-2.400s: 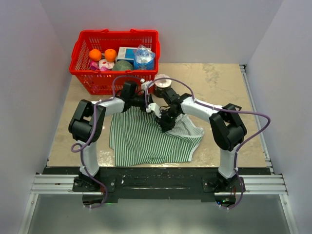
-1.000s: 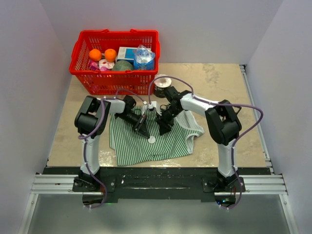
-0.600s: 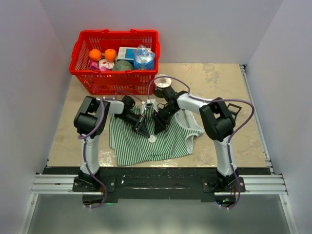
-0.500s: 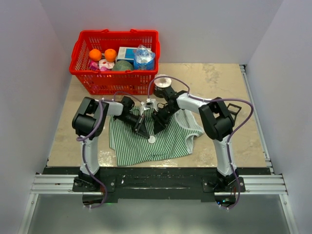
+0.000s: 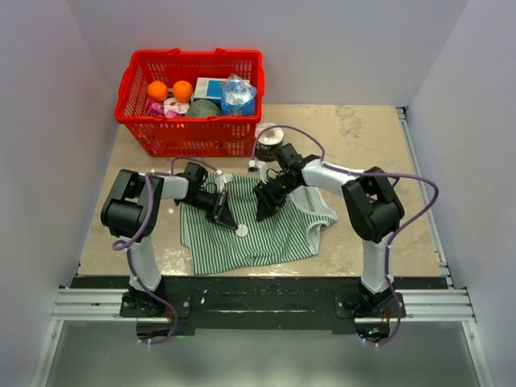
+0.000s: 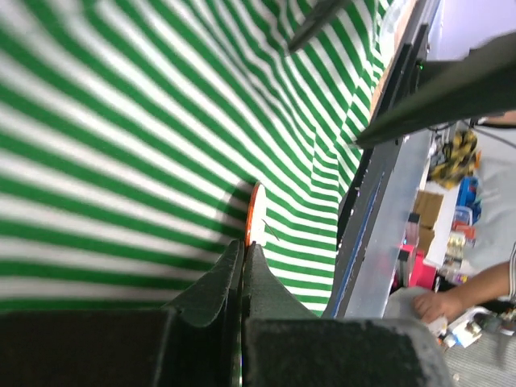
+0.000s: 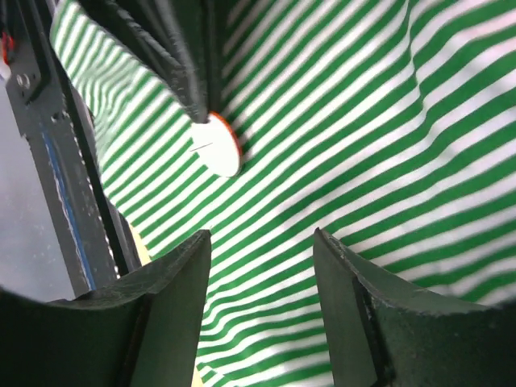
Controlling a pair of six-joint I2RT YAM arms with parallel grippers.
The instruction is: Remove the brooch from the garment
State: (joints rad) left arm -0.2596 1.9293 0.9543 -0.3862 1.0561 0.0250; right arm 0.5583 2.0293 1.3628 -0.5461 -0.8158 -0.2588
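Pinching the brooch (image 6: 255, 214) by its rim, the left gripper (image 6: 242, 251) has its fingers fully closed, the little disc standing edge-on just past their tips. In the overhead view the brooch (image 5: 241, 230) shows as a whitish dot over the middle of the garment (image 5: 266, 242), with the left gripper (image 5: 225, 216) at its 10 o'clock.

The right gripper (image 5: 264, 210) sits at the brooch's 1 o'clock, low over the striped cloth. Its fingers (image 7: 165, 298) stand about half open and hold nothing; only the garment (image 7: 355, 121) shows between them. Whether they press on the cloth cannot be told.

Half a second ago the two grippers were nearly touching over the garment. Since then the left arm has swung back toward 9 o'clock, carrying the brooch a little that way, and the right gripper now stands apart from it. The garment looks unmoved.

That suggests the pull-off is under way. The disc casts a shadow on the stripes, yet whether its pin is free of the fabric cannot be seen.

A red basket (image 5: 137, 89) of groceries sits at the table's 11 o'clock.
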